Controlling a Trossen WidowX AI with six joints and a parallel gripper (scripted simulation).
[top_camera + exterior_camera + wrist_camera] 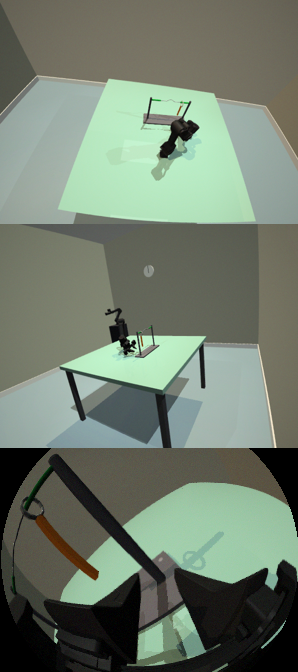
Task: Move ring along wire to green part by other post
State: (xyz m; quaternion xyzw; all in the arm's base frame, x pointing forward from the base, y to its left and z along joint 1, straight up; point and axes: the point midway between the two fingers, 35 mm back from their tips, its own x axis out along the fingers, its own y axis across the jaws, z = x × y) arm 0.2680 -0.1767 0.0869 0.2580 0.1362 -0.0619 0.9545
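Olive-grey walls enclose a pale green table top [124,174] on dark legs, with a round white wall clock [148,271] above. On the table a flat grey base plate [155,119] carries two dark upright posts joined by a wavy thin grey wire [171,100] with short green ends. The small pale ring [182,102] hangs on the green part beside the right-hand post [186,109] in the top view, and its slim orange handle [179,110] dangles below it, tilted, free of the gripper. The black robot arm [174,135] is folded low in front of that post. In the wrist view the black parallel-jaw gripper [158,600] has its fingers partly closed with a gap between them, gripping nothing; the post's foot shows through the gap, and the handle hangs off to the upper left, well apart from the fingertips
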